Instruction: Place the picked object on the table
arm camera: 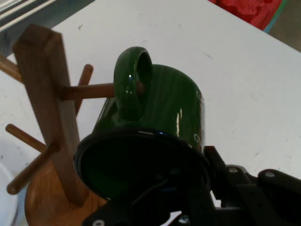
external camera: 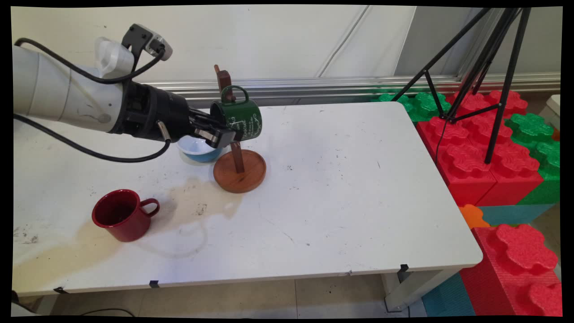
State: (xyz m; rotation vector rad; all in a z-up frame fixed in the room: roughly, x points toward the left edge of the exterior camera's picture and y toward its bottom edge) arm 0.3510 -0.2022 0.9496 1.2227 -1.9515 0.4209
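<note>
My gripper (external camera: 222, 132) is shut on the rim of a dark green mug (external camera: 240, 117), which lies tipped on its side with its mouth toward the hand. In the hand view one finger (arm camera: 221, 174) presses the outside of the mug (arm camera: 160, 108) and the other reaches inside it. The mug's handle (arm camera: 131, 84) points up and sits around the tip of a peg (arm camera: 89, 90) on the wooden mug tree (external camera: 240, 172). The tree's post (arm camera: 51, 108) stands just left of the mug in that view.
A blue and white bowl (external camera: 197, 150) sits under the gripper, beside the tree's round base. A red mug (external camera: 121, 215) stands upright at the near left, by a brownish stain (external camera: 193, 202). Red and green foam blocks (external camera: 484, 152) and a black tripod (external camera: 493, 67) stand past the table's right edge.
</note>
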